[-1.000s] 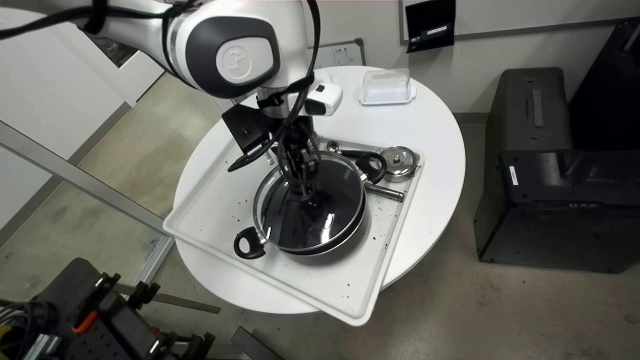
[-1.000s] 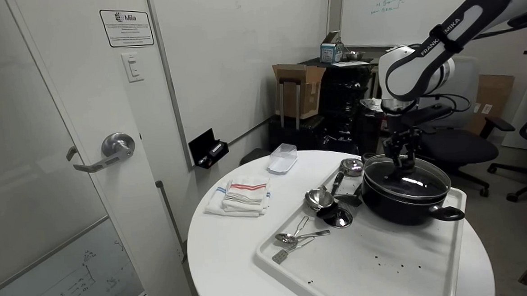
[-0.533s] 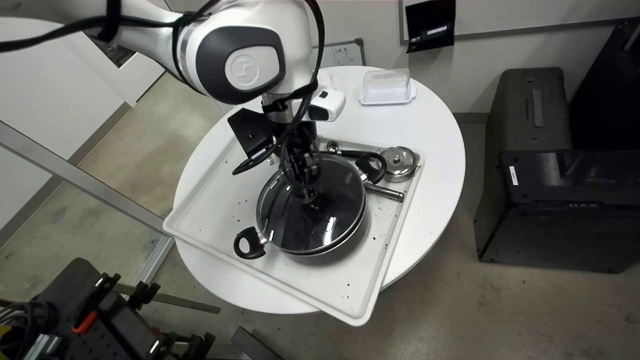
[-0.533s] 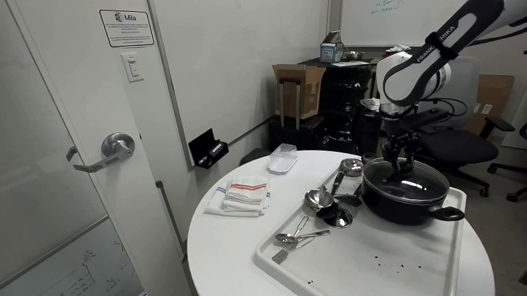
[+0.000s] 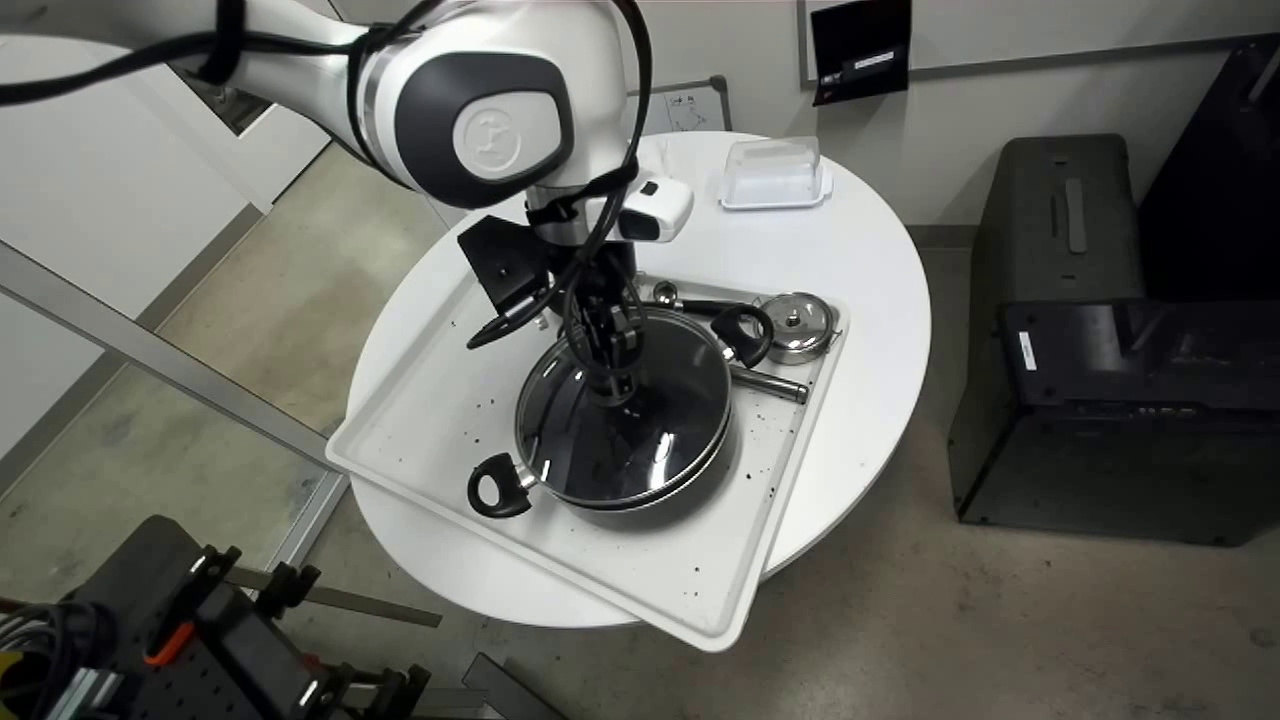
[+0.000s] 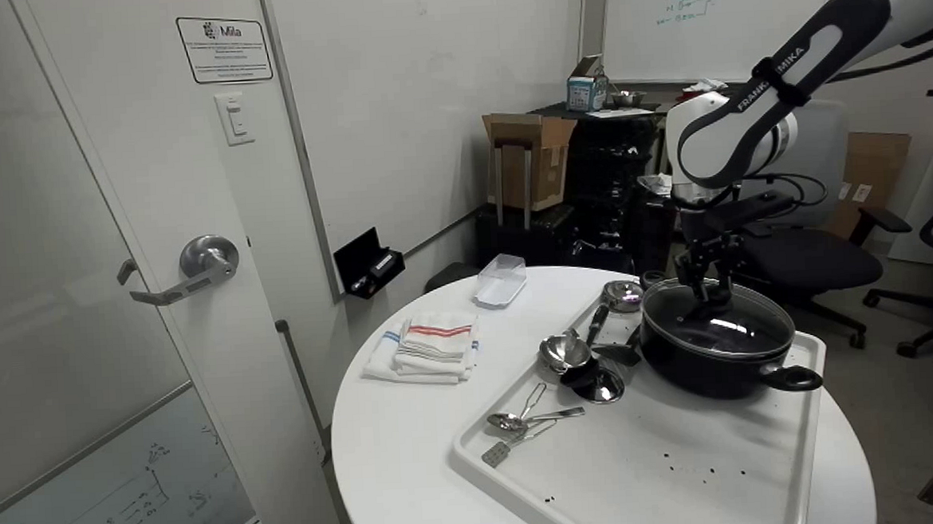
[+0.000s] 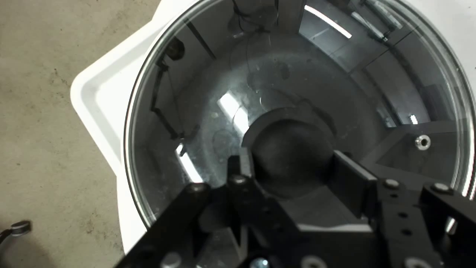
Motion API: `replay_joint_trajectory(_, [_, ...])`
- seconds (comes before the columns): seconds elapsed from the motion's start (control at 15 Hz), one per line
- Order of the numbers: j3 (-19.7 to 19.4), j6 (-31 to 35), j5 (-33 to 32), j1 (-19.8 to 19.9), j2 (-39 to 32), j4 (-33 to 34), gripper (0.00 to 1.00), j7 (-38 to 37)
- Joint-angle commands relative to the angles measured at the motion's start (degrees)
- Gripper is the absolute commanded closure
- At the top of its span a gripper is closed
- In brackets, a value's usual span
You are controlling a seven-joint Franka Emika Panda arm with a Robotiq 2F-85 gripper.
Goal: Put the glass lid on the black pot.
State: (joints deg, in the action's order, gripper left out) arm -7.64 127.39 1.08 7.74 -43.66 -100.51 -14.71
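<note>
The black pot point(image 5: 655, 500) stands on the tray with its loop handles out to the sides. Its wall also shows in an exterior view point(image 6: 700, 369). The glass lid point(image 5: 580, 460) lies over the pot's opening, its rim at or very close to the pot's rim; a dark crescent shows between them. It also shows in an exterior view point(image 6: 746, 331) and fills much of the wrist view point(image 7: 290, 74). My gripper point(image 7: 292, 162) is shut on the lid's dark round knob point(image 7: 292, 149), one pad at each side. The gripper also shows above the lid in both exterior views point(image 5: 612, 390) point(image 6: 712, 295).
The white tray point(image 6: 645, 476) has a raised rim. A small lidded metal pot point(image 5: 797, 325) and a metal handle point(image 5: 770, 385) lie close beside the black pot. Several utensils point(image 6: 567, 352) lie along the tray's edge. Folded towels point(image 6: 431, 348) and a clear container point(image 5: 772, 175) are on the table.
My gripper and the lid have moved down only very slightly, and the lid's rim sits close to the pot's rim. The last half second shows hardly any motion.
</note>
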Motion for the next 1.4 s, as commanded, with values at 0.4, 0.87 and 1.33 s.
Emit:
replay_joint_trajectory(0.4, [-0.38,-0.97,1.22,-0.43,-0.64,1.09,0.74,-0.30])
replay_joint_trajectory(0.87, [-0.10,0.05,1.55,-0.16,-0.67,0.69,0.74,0.19])
replay_joint_trajectory(1.33, [0.69,1.44,2.66,0.54,-0.53,0.41,0.74,1.21])
